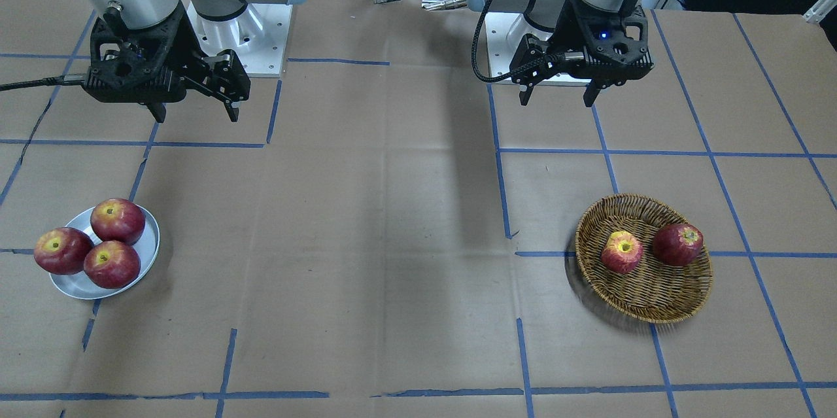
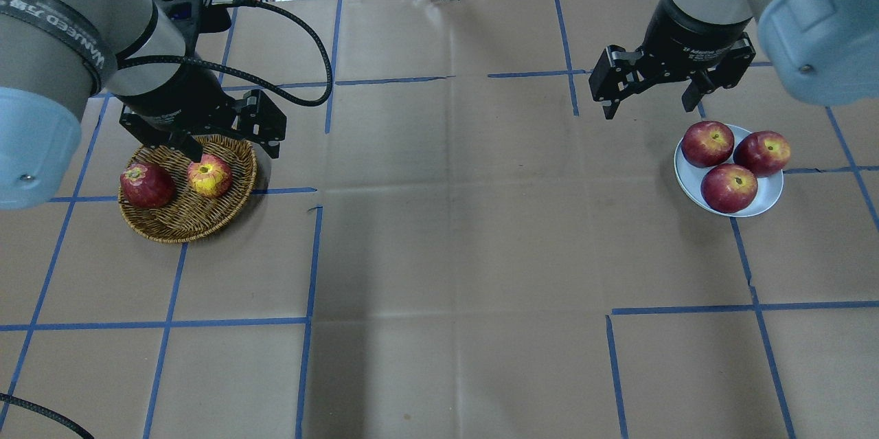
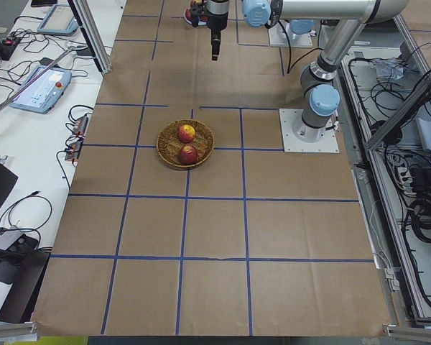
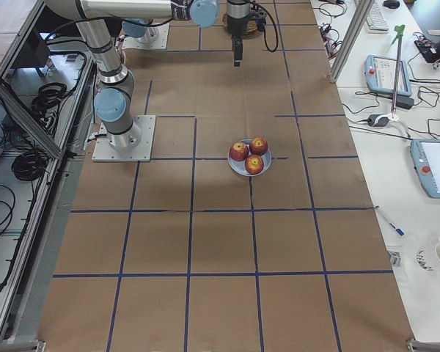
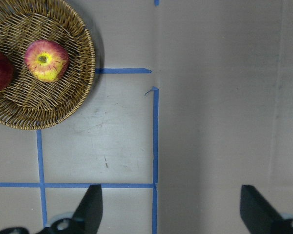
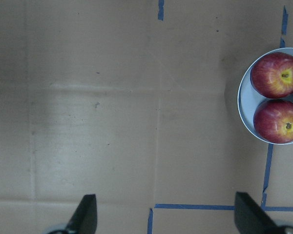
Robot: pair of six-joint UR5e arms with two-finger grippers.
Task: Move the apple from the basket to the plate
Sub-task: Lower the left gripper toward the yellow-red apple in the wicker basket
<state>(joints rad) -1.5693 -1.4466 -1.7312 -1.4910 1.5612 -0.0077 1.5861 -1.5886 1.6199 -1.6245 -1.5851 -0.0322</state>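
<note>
The apple [image 1: 621, 252], pinkish-red with a yellow patch round the stem, lies in the wicker basket [image 1: 654, 300] beside a darker red apple [image 1: 678, 244]. It also shows in the overhead view [image 2: 209, 176] and the left wrist view [image 5: 46, 60]. My left gripper [image 1: 559, 96] is open and empty, raised above the table on the robot's side of the basket [image 2: 185, 219]. The pale plate [image 1: 78, 284] holds three dark red apples. My right gripper [image 1: 195, 116] is open and empty, raised on the robot's side of the plate [image 2: 769, 202].
Brown paper with blue tape lines covers the table. The two arm bases stand at the robot's edge. In the right wrist view the plate [image 6: 246, 117] sits at the right edge, with two of its apples showing.
</note>
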